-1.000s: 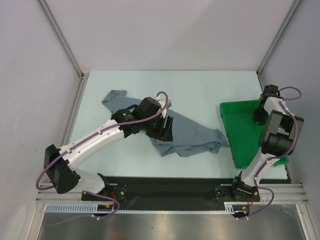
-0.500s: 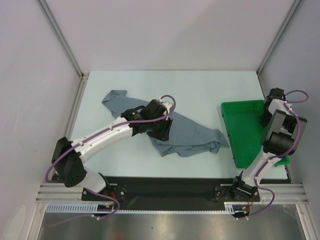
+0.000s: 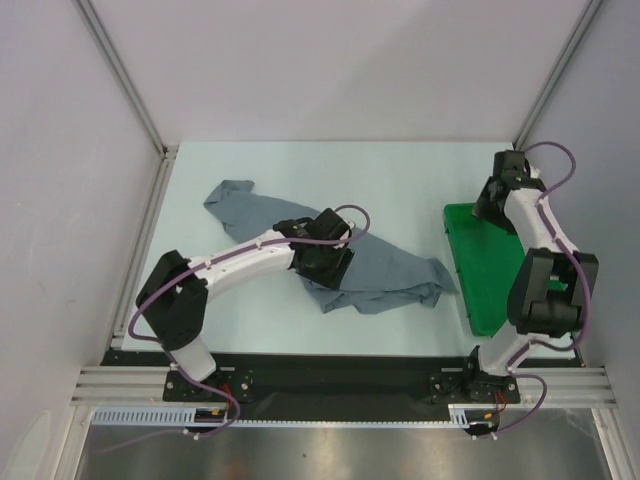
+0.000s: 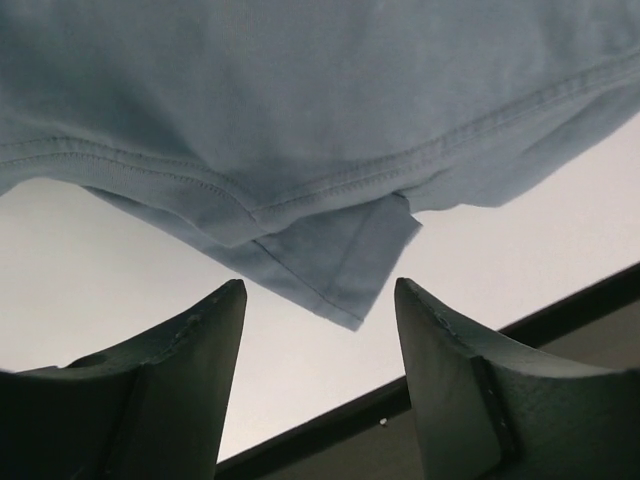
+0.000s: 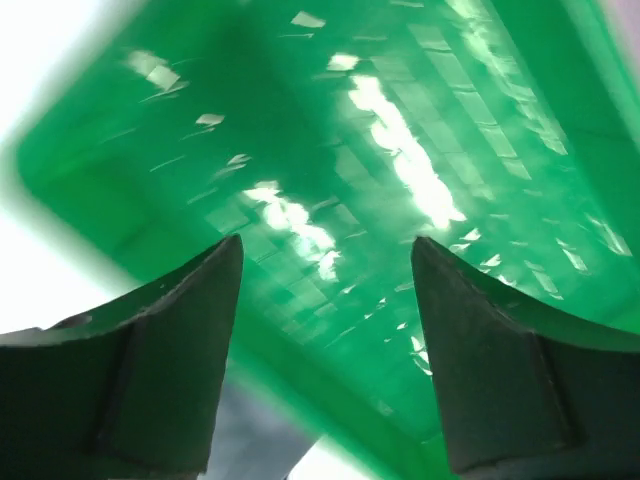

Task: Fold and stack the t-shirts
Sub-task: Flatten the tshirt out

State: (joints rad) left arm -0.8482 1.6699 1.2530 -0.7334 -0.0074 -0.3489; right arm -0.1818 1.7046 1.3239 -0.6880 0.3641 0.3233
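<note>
One slate blue-grey t-shirt [image 3: 385, 268] lies crumpled across the middle of the table, one end reaching to the far left [image 3: 232, 198]. My left gripper [image 3: 327, 272] hovers over its near-left part, open and holding nothing. In the left wrist view the t-shirt's stitched hem [image 4: 330, 190] hangs just beyond the open left gripper [image 4: 320, 290], a loose corner pointing down between the fingertips. My right gripper [image 3: 487, 205] is open above the far part of the green tray [image 3: 495, 270]. The right wrist view shows the tray floor [image 5: 400, 150] between the spread jaws of the right gripper [image 5: 325, 250].
The green tray stands at the right side of the table, with nothing visible in it. A black strip [image 3: 330, 368] runs along the near table edge by the arm bases. Metal frame posts [image 3: 150, 130] rise at the far corners.
The left arm has come down lower over the shirt. The right arm has risen a little over the tray's far part, and its jaws have spread wider.
</note>
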